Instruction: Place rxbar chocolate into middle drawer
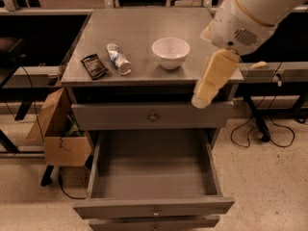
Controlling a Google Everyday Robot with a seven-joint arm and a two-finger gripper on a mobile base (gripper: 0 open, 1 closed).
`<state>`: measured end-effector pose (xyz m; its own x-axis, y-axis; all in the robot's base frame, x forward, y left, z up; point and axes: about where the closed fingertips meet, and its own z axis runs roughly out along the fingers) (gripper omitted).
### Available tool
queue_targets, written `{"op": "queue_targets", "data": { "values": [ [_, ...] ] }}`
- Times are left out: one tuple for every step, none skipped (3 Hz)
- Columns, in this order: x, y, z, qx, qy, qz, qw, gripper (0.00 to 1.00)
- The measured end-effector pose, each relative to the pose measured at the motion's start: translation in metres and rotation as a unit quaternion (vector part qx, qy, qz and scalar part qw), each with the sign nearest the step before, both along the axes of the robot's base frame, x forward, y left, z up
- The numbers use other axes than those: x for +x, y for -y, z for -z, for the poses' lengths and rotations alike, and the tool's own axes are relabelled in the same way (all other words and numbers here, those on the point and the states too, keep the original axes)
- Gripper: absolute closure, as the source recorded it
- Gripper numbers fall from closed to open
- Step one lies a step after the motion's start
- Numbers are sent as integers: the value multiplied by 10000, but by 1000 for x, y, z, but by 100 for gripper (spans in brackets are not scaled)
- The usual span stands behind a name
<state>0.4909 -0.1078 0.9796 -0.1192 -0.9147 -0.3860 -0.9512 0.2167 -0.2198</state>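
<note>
Gripper (204,93) hangs at the right front corner of the desk (144,25), on the end of the white arm (250,13) that reaches in from the upper right of my view. Its cream-coloured end points down and to the left, in front of the desk edge and the right end of the top drawer front (144,115). It is released. The rxbar chocolate (94,66) lies flat near the left front corner of the desk, a small black wrapper turned at a slant, well apart from the gripper. Just to its right a clear plastic bottle (118,58) lies on its side, close to the bar, though I cannot say whether the two touch. A white bowl (170,52) stands upright further right, between the bottle and the gripper. Below the partly open top drawer the middle drawer (154,207) is pulled out wide, its grey box open to my view and a small knob on its front. The lowest drawer front (154,223) shows just under it at the bottom edge. A cardboard box (57,136) stands on the floor left of the drawers, and dark cables (260,137) lie looped on the speckled floor to the right
</note>
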Motion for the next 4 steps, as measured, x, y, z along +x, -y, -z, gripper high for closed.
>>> {"op": "queue_targets", "data": {
  "values": [
    [28, -80, 5, 296, -93, -206, 9993, 0],
    [28, -80, 5, 297, -92, -206, 9993, 0],
    [21, -80, 1, 354, 9, -205, 9992, 0],
    [31, -105, 0, 567, 142, -197, 9981, 0]
  ]
}}
